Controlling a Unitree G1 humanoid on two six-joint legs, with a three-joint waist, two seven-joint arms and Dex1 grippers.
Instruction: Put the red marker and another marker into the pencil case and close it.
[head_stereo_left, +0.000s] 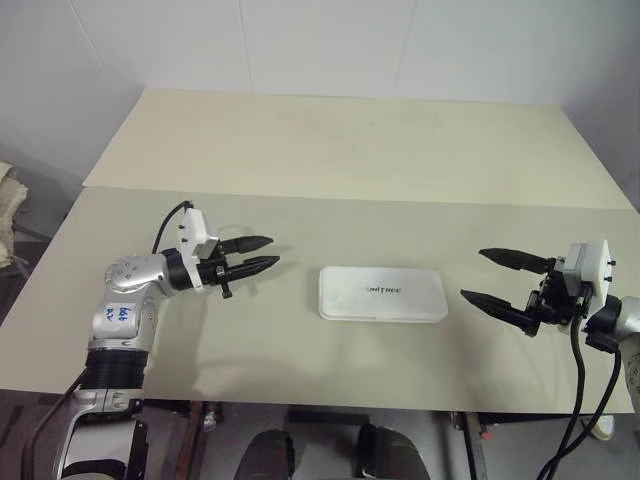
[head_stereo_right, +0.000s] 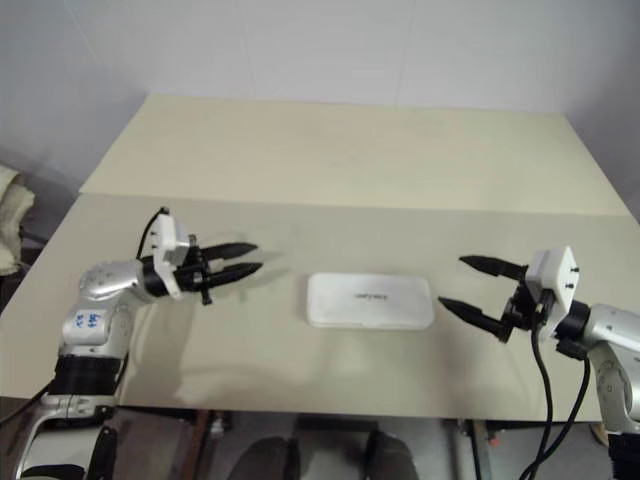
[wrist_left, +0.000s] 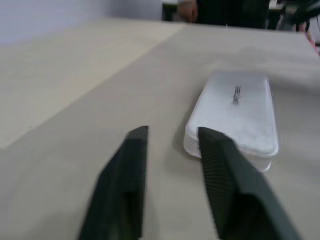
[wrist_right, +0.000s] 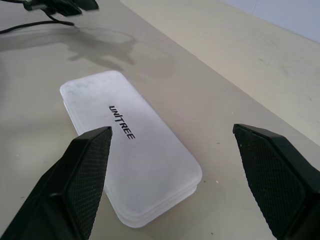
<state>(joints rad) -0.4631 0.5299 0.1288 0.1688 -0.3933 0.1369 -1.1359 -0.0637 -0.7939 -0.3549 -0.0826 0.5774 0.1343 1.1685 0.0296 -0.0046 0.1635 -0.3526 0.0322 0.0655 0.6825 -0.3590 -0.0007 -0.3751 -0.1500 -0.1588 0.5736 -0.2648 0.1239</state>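
The pencil case (head_stereo_left: 382, 293) lies shut and flat on the middle of the table, its white lid with black lettering facing up. My left gripper (head_stereo_left: 274, 250) hovers just left of the case's left end, pointing at it. Its fingers stand a little apart, open, with nothing between them; in the left wrist view the case (wrist_left: 235, 112) lies just past the fingertips (wrist_left: 207, 135). My right gripper (head_stereo_left: 472, 273) hangs to the right of the case, wide open and empty, facing its right end (wrist_right: 150, 195). The red marker and the other marker are out of view.
The beige table (head_stereo_left: 330, 215) has a seam running across it behind the case, with a second panel (head_stereo_left: 350, 140) beyond. White walls close off the back. The table's front edge (head_stereo_left: 300, 397) runs just below the grippers.
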